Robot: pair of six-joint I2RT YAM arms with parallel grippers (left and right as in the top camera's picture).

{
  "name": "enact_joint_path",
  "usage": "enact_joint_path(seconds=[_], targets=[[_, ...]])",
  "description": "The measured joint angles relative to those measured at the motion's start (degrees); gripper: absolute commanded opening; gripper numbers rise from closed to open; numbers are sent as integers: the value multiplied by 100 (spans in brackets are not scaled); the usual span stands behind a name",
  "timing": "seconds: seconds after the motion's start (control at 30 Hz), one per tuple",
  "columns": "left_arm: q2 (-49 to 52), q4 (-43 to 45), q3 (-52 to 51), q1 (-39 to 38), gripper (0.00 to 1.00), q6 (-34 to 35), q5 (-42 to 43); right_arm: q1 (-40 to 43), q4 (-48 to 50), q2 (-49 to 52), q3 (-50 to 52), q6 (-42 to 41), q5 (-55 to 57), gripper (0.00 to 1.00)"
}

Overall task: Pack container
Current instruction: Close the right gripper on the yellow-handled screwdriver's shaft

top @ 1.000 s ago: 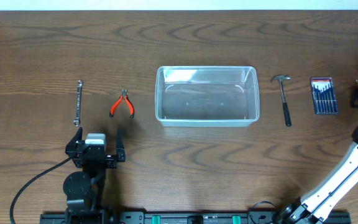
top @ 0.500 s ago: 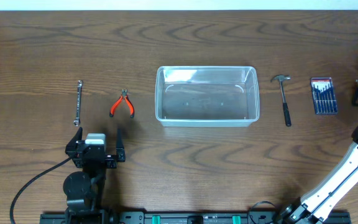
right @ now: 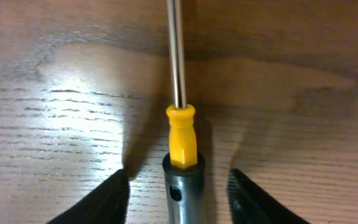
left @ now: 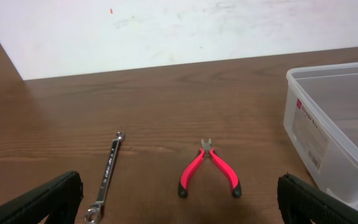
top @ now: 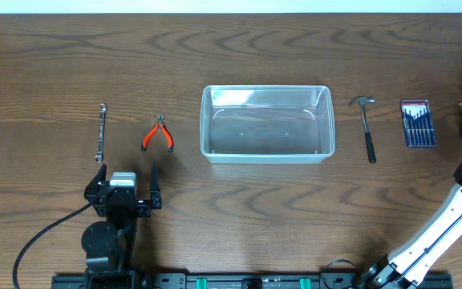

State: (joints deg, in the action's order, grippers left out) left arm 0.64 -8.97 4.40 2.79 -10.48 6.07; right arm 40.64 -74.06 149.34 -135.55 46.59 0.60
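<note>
1. Left gripper (top: 128, 177) hangs wide open, nothing in it. Pliers (left: 192, 171) and wrench (left: 106, 177) lie just ahead of it.
2. The container (top: 267, 156) sits ahead and off to its right, well apart.
3. Right gripper (right: 178, 180) straddles a screwdriver (right: 182, 137), with both fingers (right: 107, 199) clear of the handle. No grip!

Pliers (top: 158, 135) left of container (top: 266, 157), hammer (top: 367, 128) right

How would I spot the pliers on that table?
Find the clear tub in the middle of the table. Just left of it lie the pliers, between tub and wrench. Only they have red handles.
</note>
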Motion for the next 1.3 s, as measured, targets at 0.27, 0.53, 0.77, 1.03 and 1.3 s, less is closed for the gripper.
enact_joint_path(seconds=[0.27,0.53,0.77,1.03,1.3], targets=[[0,0,0,0,98,0,0,0,0,0,0,-7,48,38],[0,0,0,0,98,0,0,0,0,0,0,-15,50,27],[0,0,0,0,98,0,0,0,2,0,0,0,52,16],[0,0,0,0,98,0,0,-37,35,0,0,-4,72,4],[0,0,0,0,98,0,0,-96,107,0,0,-120,72,1]])
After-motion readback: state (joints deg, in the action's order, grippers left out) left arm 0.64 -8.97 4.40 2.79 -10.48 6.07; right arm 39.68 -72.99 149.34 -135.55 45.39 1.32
